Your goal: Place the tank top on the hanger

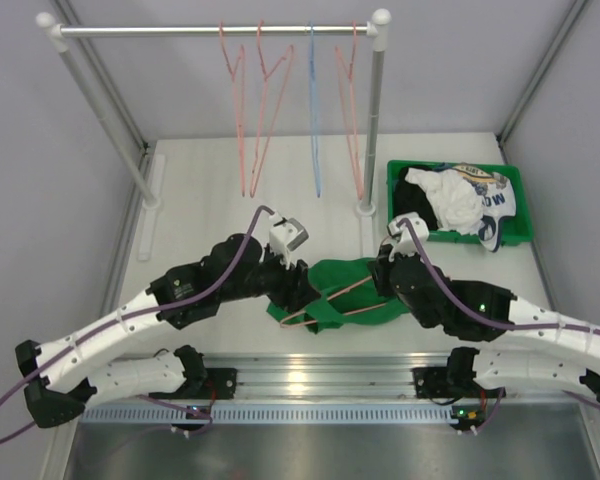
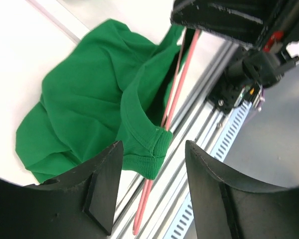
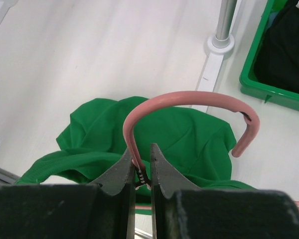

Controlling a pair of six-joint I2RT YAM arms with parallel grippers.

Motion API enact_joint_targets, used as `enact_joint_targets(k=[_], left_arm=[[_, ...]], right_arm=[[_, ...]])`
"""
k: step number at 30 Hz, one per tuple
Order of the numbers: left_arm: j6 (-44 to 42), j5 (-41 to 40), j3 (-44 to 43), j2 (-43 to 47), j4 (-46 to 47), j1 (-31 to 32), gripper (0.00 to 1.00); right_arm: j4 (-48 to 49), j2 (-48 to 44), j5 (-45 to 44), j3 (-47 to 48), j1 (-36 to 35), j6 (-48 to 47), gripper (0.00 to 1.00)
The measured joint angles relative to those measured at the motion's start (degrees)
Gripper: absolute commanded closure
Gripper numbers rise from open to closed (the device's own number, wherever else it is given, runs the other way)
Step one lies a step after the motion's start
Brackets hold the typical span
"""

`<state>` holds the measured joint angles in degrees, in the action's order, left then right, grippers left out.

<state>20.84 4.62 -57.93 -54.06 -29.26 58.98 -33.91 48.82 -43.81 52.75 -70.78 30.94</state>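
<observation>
Tank top, look: we see a bright green sleeveless fabric tank top (image 1: 348,303) (image 2: 84,99) (image 3: 184,132), soft, with stitched hems along its strap edges.
Tank top, pose: crumpled in loose folds, not spread flat.
Tank top, place: we find it on the white table (image 1: 200,190), close to the near edge.
Hanger, look: a thin salmon-pink wire hanger (image 1: 338,291) (image 2: 178,94) (image 3: 189,97) with a curved hook.
Hanger, pose: we see it held up in the right gripper across the tank top, with its hook arching above the fabric.
Hanger and tank top: one wire arm passes under a hemmed strap edge and shows again beyond it.
</observation>
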Motion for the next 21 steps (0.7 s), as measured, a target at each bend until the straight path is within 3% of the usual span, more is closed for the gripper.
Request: enact_joint_targets(k=[14, 21], left_arm=[[-3.52, 7.32, 1.42, -3.39, -3.82, 0.85, 0.43], [-3.67, 5.79, 1.49, -5.9, -3.76, 3.17, 0.54]], right_arm=[[-0.92, -0.07, 1.68, 3.52, -0.04, -0.92, 1.0], [-1.7, 0.98, 1.68, 4.42, -0.07, -0.94, 1.0]])
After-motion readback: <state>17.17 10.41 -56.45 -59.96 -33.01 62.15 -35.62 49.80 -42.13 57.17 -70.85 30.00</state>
